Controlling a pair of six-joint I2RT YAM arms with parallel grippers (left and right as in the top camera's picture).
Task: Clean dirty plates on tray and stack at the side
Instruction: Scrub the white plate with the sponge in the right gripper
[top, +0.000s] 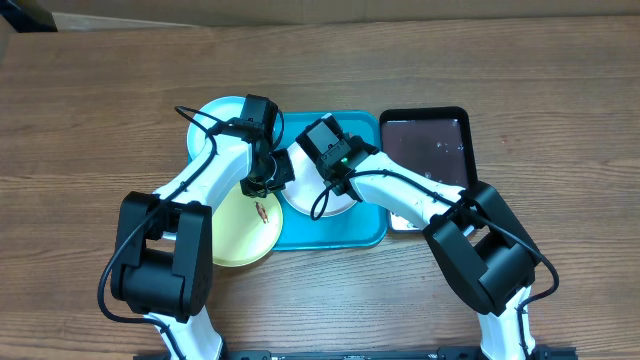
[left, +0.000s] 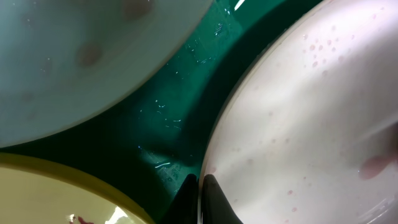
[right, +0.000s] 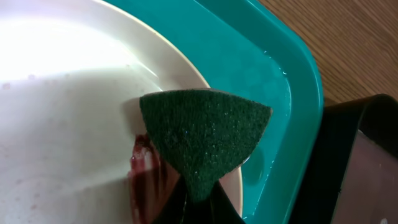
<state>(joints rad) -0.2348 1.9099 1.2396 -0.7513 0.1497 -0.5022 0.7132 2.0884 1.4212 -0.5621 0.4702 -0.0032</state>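
A wide brown wooden desk (top: 100, 100) carries everything. At its middle lies the large turquoise-blue rectangular plastic tray (top: 345, 235), with a film of water on its floor. Just beside its right rim lies a smaller, narrower black tray (top: 425, 145) with a wet, glossy floor.

Three round plastic plates of equal size sit close together. The light blue plate (top: 205, 128) lies at the tray's far left corner, mostly on the tray, jutting over its far rim. The yellow-green plate (top: 240, 235) lies nearer the robot, overlapping the tray's near rim, with most of it on the tray. The white plate (top: 298, 192) lies inside the tray, right of its middle, speckled with faint pink droplets in the left wrist view.

A dark green scouring sponge (right: 202, 134), bent into a wedge, rests on the white plate near its rim.

The left fingers (left: 208, 196) are closed narrowly and appear to pinch the white plate's left rim, beside the yellow-green plate. The right fingers (right: 208, 213) are clamped on the lower tip of the sponge, over the same plate.

A reddish-brown smear (right: 144, 171) spreads on the white plate just left of the sponge. A smaller red smear (top: 262, 212) marks the yellow-green plate near its right edge.
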